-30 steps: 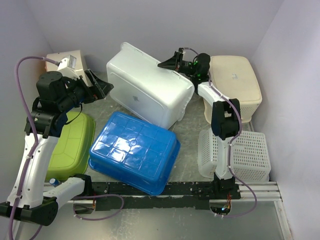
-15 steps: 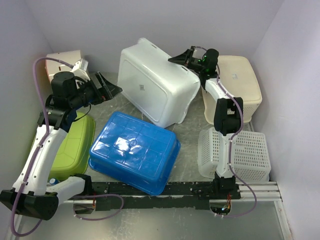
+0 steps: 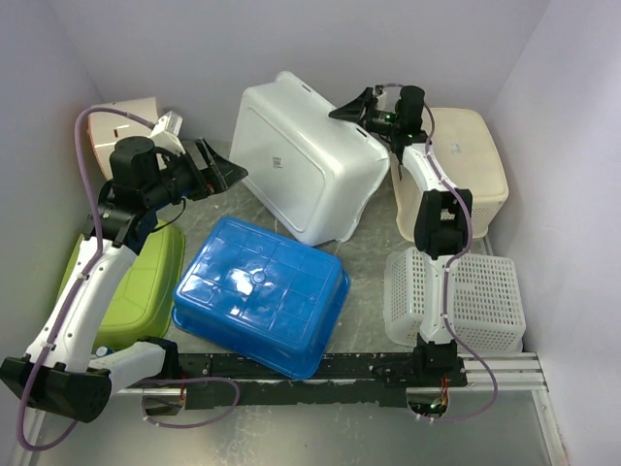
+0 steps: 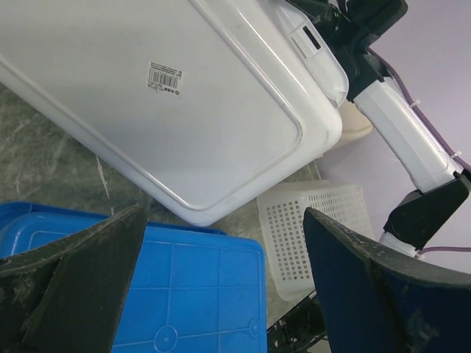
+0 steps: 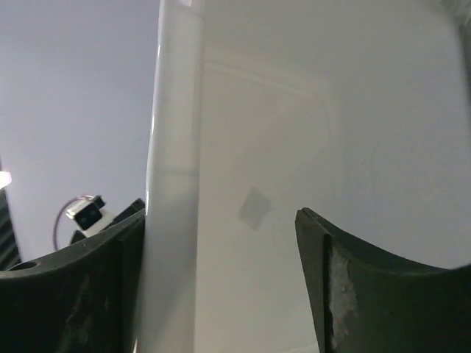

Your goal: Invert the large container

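Here's the large white container [image 3: 306,165], at the back middle of the tabletop [image 3: 364,254]. It is tipped up on one edge, its flat bottom with a barcode label [image 4: 164,76] facing the left arm. Its lower corner sits just beside the upside-down blue tub [image 3: 262,291].

The right tool [image 3: 351,105] is up at the container's top right rim [image 5: 173,184]. From the wrist camera its fingers [image 5: 73,294] straddle that rim. One finger is right against it and the other stands clear, so the tool looks released, not pinching.

The left tool [image 3: 225,171] hangs in the air left of the container, near it but apart. It is spread wide with nothing between its fingers [image 4: 81,287], and it points at the container's bottom.

Around them there's a green tub [image 3: 136,277] by the left arm and a white mesh basket [image 3: 466,301] front right. A beige bin [image 3: 461,165] sits behind the basket, close to the container's right side.
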